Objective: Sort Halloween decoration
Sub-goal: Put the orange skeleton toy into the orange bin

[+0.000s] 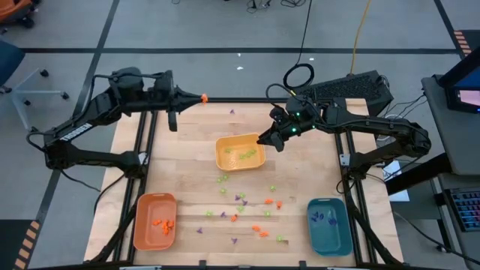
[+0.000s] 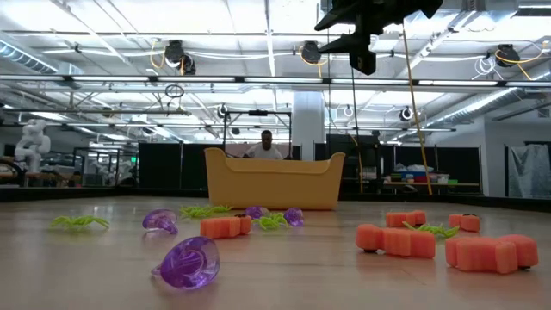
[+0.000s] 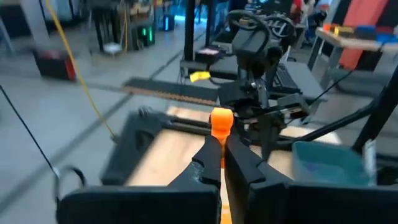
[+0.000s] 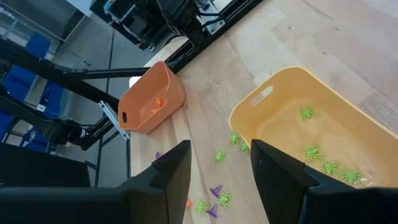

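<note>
1. Orange is the colour of the small foam-like piece pinched between the closed fingers of the left gripper, which hangs over the table's far edge. The orange rectangular plastic tray, already holding a few orange bits, sits at the near left corner, well apart from that gripper and on its own side, so the left arm is the nearer one for a drop there.
2. Right gripper hovers with its fingers parted and empty above the right rim of the yellow rectangular tray, where light green spider-shaped pieces lie.
3. Loose Halloween decoration, tiny orange, green and purple pieces, is scattered on the pale wooden tabletop between the yellow tray and the near edge.
4. A teal rectangular tray with purple pieces sits at the near right.
5. Beyond the table lies a workshop with desks; a person sits far behind.
</note>
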You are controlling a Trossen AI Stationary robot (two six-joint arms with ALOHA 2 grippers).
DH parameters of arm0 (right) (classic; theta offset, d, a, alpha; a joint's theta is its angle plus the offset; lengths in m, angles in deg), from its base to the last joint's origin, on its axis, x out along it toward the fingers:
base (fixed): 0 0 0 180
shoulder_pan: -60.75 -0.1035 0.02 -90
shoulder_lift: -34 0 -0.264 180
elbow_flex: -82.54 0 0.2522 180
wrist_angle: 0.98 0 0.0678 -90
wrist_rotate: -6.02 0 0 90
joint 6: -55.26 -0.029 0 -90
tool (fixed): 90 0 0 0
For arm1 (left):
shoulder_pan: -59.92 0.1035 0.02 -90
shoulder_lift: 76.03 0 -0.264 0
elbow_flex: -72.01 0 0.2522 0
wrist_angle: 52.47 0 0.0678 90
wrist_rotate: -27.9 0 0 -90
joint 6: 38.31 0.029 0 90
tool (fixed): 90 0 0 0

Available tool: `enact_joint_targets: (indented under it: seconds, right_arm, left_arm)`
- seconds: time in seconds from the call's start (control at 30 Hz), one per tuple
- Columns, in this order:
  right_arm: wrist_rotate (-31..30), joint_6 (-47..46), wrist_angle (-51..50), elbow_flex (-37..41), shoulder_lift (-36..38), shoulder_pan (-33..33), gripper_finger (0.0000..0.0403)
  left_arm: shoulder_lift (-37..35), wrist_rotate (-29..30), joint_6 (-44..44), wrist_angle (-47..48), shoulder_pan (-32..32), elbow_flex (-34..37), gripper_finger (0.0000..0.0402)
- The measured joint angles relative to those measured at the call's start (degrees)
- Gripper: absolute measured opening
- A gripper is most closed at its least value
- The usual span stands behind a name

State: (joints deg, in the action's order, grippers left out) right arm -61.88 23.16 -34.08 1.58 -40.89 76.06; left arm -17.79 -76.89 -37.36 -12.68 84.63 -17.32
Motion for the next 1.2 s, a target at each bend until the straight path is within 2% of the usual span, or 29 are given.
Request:
enact_joint_targets:
  seconds: [0.23,0.63,1.03,1.2]
  right_arm:
    - [0.0,0.2,0.0,0.0,0.0,0.0,0.0155]
    - [0.0,0.2,0.0,0.0,0.0,0.0,0.0155]
    - [0.0,-0.2,0.0,0.0,0.0,0.0,0.0155]
    - [0.0,-0.2,-0.2,0.0,0.0,0.0,0.0155]
  left_arm:
    - [0.0,0.0,11.9,-2.2,0.0,0.0,0.0001]
    - [0.0,0.0,12.8,-2.1,0.0,0.0,0.0002]
    - [-0.6,0.0,-9.0,-2.4,-2.4,-0.1,0.0002]
    - [-1.1,1.4,-14.6,5.0,-6.9,-3.8,0.0002]
